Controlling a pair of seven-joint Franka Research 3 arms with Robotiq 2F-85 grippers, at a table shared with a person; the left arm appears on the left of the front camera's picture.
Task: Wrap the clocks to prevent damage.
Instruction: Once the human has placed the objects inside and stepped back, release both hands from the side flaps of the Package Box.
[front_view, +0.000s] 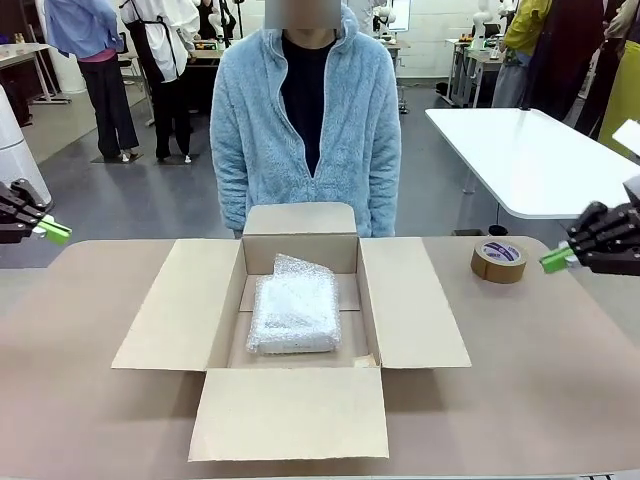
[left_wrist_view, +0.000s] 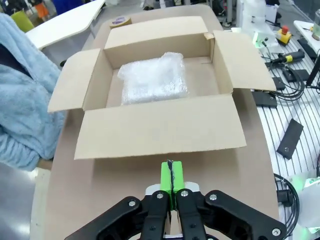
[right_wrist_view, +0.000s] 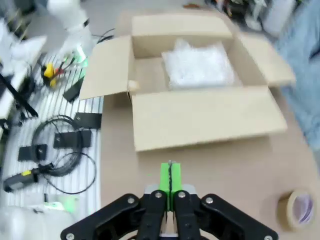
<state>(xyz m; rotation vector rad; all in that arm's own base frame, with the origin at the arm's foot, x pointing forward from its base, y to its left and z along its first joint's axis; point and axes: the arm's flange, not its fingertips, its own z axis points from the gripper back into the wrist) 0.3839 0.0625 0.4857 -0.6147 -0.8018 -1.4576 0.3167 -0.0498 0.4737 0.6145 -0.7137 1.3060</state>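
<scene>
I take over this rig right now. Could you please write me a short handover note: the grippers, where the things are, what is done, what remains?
Left gripper: shut, empty, at the far left, clear of the cardboard box.
Right gripper: shut, empty, at the right, near the tape roll but not touching it.
Things: the clocks, one bubble-wrap bundle, lie inside the open box at mid-table, with all four flaps spread out. A person stands behind it.
Done: the wrapping looks finished.
Left: probably nothing to wrap. The flaps are untaped, if closing is wanted.
</scene>
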